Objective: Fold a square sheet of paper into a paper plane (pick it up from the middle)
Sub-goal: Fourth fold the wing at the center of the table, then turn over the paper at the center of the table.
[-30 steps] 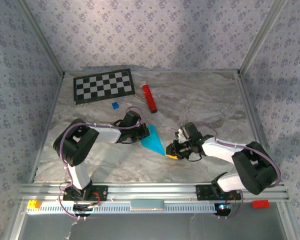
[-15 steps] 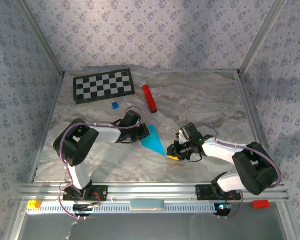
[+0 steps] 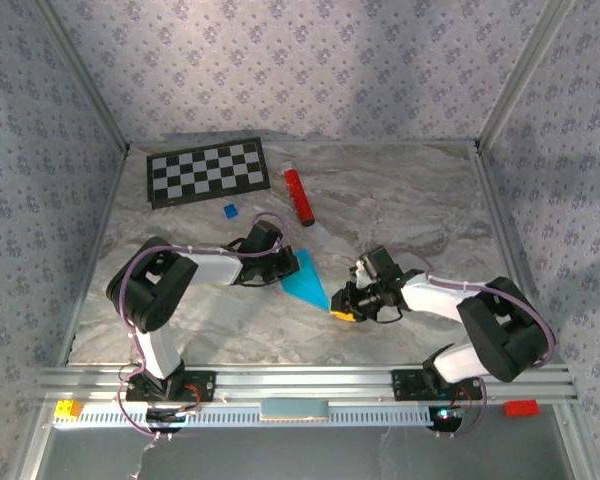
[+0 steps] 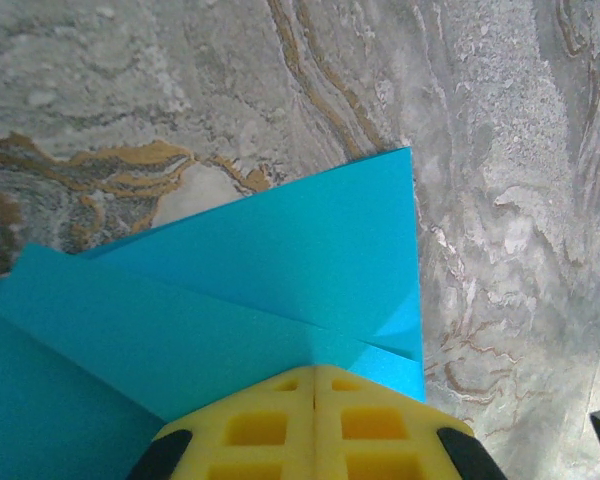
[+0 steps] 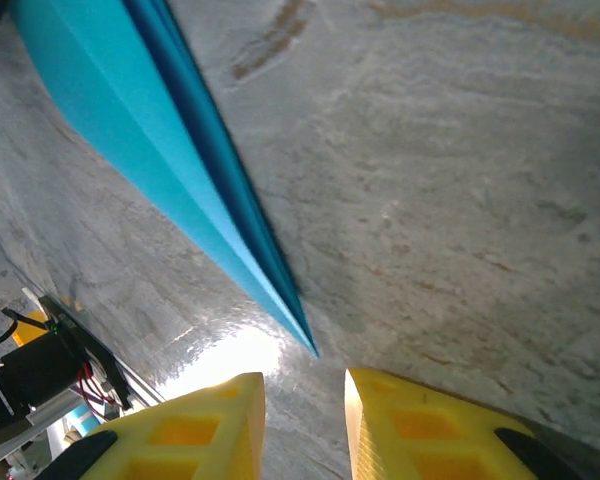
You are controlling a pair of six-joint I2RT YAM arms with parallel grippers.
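Paper plane (image 3: 306, 280) on table (image 3: 410, 200), closed left tool (image 4: 315, 385) on it

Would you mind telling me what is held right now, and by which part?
The left gripper rests shut on the paper plane at its wide end; the right gripper holds nothing.

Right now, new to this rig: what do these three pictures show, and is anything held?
Two robot arms stand on a marble table. One camera looks down from above; one rides on each wrist, behind yellow fingers. On the table lie a checkerboard, a red cylinder, a small blue block and the folded blue paper. The left fingers, shut, sit on its wide end; whether they pinch it is unclear. The right fingers, slightly apart, stand just short of its pointed tip, holding nothing.
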